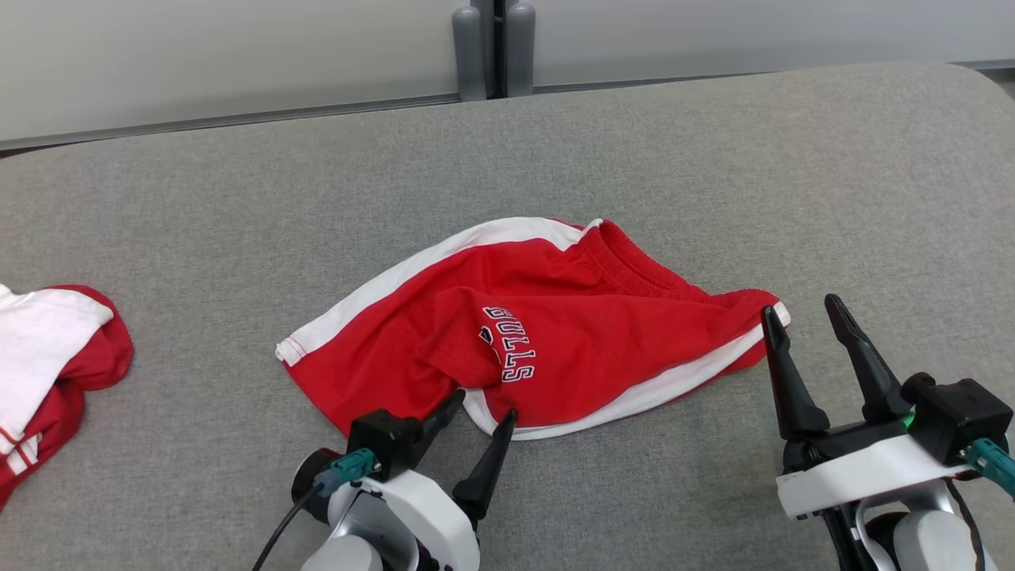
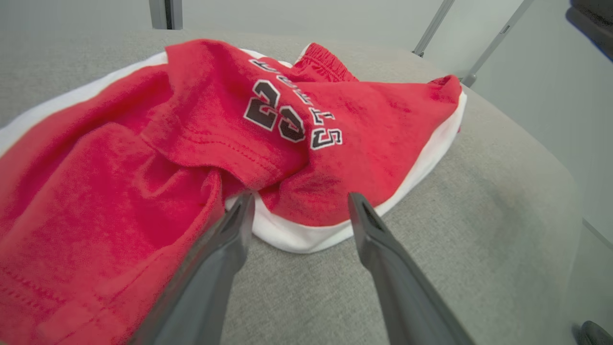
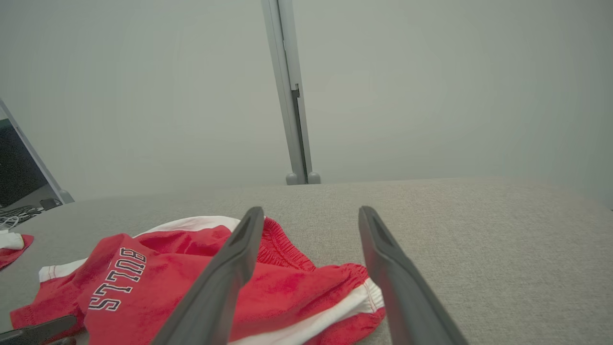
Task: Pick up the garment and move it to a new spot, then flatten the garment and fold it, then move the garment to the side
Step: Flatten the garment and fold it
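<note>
Nearest me, the left end effector [image 1: 485, 404] has its fingers spread wide, tips at the near hem of the garment [image 1: 571, 317], straddling a white-edged fold without clamping it. The right end effector [image 1: 800, 305] is just as wide apart and empty, beside the garment's right corner. The garment is a pair of red shorts with white side stripes, crumpled at the middle of the grey worktop [image 1: 714, 159]. Its dark, white-outlined lettering [image 1: 507, 342] reads "BULLS", and the left wrist view shows "23" with it. Well apart, at the far left, lies another red-and-white cloth [image 1: 47, 357].
</note>
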You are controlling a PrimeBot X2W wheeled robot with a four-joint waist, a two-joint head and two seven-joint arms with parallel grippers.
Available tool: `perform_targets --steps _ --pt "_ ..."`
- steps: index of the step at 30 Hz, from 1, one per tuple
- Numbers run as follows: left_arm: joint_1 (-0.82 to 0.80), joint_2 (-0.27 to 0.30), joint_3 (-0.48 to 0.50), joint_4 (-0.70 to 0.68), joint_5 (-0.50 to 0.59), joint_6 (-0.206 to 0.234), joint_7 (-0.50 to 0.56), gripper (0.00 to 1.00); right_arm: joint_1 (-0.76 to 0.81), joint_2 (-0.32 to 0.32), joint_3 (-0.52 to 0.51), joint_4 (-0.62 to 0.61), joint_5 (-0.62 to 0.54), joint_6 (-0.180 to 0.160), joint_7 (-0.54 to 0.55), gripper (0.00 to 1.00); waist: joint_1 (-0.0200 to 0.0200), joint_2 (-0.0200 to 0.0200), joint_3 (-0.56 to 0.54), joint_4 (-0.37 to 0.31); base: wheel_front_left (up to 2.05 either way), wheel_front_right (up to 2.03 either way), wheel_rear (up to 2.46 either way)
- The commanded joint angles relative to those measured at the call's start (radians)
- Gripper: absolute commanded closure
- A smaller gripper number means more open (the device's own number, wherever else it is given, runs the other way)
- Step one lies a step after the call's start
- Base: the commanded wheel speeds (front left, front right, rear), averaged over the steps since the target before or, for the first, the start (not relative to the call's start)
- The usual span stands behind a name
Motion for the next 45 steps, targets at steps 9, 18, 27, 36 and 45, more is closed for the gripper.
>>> perform_targets --steps 9,18,27,36,45 --pt "-0.111 0.008 0.031 0.117 -0.022 -0.001 -0.076 1.0 -0.03 0.006 -0.007 0.015 0.01 0.0 -0.023 0.0 0.0 0.0 0.041 -0.023 0.0 0.0 0.0" --pt "-0.108 0.046 0.037 0.044 -0.018 0.013 -0.134 1.0 -0.023 0.014 -0.023 0.031 0.017 0.0 -0.033 0.0 0.0 0.0 0.038 0.004 0.0 0.0 0.0" --pt "0.014 0.126 0.053 -0.261 -0.002 0.098 -0.045 1.0 -0.005 0.018 -0.039 0.045 0.018 0.0 -0.035 0.0 0.0 0.0 0.001 0.06 0.0 0.0 0.0" --pt "0.178 0.183 0.079 -0.614 -0.001 0.208 0.083 1.0 0.011 0.023 -0.07 0.054 0.017 0.0 -0.035 0.0 0.0 0.0 -0.029 0.121 0.0 0.0 0.0" --pt "0.187 0.201 0.111 -0.667 -0.016 0.257 0.151 1.0 -0.015 0.024 -0.058 0.04 0.016 0.0 -0.028 0.0 0.0 0.0 -0.004 0.113 0.0 0.0 0.0"
